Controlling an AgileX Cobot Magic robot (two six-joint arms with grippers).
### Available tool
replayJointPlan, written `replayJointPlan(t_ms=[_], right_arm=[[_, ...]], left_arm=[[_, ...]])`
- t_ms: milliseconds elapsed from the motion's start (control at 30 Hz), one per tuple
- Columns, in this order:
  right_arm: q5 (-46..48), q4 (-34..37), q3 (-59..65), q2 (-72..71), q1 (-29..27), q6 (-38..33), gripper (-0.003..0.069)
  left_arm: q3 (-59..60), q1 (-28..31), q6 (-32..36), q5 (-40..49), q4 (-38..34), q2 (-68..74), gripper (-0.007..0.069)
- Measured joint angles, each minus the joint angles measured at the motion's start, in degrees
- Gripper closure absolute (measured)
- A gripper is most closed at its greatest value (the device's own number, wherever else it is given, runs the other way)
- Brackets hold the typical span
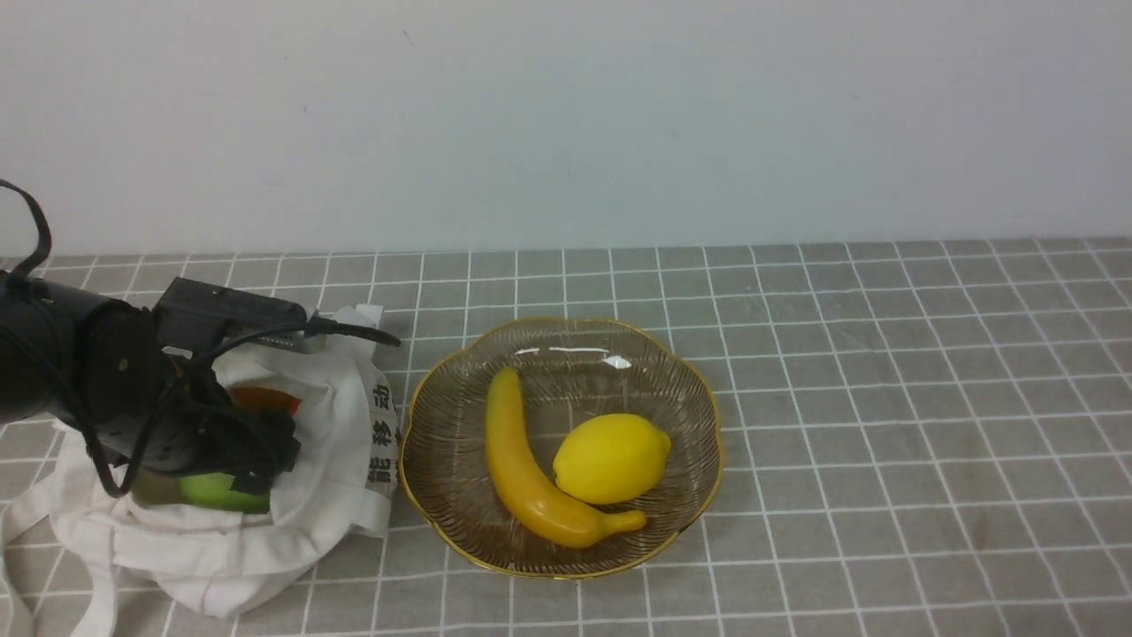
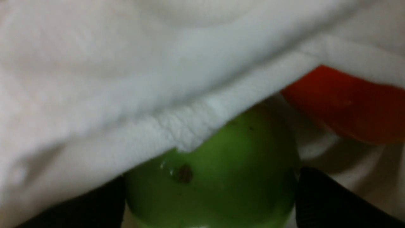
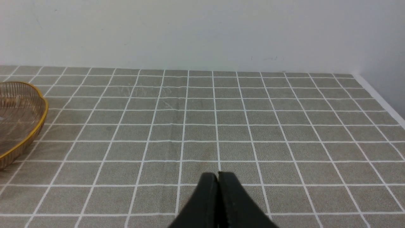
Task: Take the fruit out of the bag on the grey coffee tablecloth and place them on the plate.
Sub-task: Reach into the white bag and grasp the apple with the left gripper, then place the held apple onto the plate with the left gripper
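Bag point(image 1: 336, 495) on cloth point(image 1: 849, 460), left of plate point(image 1: 716, 442). Left gripper point(image 2: 210, 190) inside bag, fingers spread, one on each side of green apple point(image 2: 215, 177); firm grip cannot be told. Red-orange fruit point(image 2: 354, 107) near apple, in bag. Right gripper point(image 3: 217, 177): fingertips together. Plate holds banana point(image 1: 531, 478), then lemon point(image 1: 612, 458). Pale wall point(image 1: 566, 124) behind.

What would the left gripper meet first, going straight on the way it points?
Most likely the green apple in the bag, already between its spread jaws, though depth is unclear.
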Motion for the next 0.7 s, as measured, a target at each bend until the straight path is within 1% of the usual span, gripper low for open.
replayJointPlan(t_ms=[133, 267, 433, 600, 700], right_arm=[[0.00, 0.00, 0.00, 0.00, 0.00, 0.00, 0.0673], [0.00, 0.00, 0.00, 0.00, 0.00, 0.00, 0.0673], [0.00, 0.00, 0.00, 0.00, 0.00, 0.00, 0.0673], [0.00, 0.00, 0.00, 0.00, 0.00, 0.00, 0.0673], [0.00, 0.00, 0.00, 0.00, 0.00, 0.00, 0.0673]], left_arm=[[-0.25, 0.00, -1.06, 0.54, 0.33, 0.35, 0.0025], [-0.32, 0.00, -1.19, 1.87, 0.37, -0.04, 0.0024], [-0.18, 0.00, -1.28, 7.63, 0.13, -3.74, 0.0024], [-0.13, 0.00, -1.28, 11.41, -1.40, -9.99, 0.0024], [-0.09, 0.00, -1.01, 14.49, -3.15, -16.23, 0.0024]])
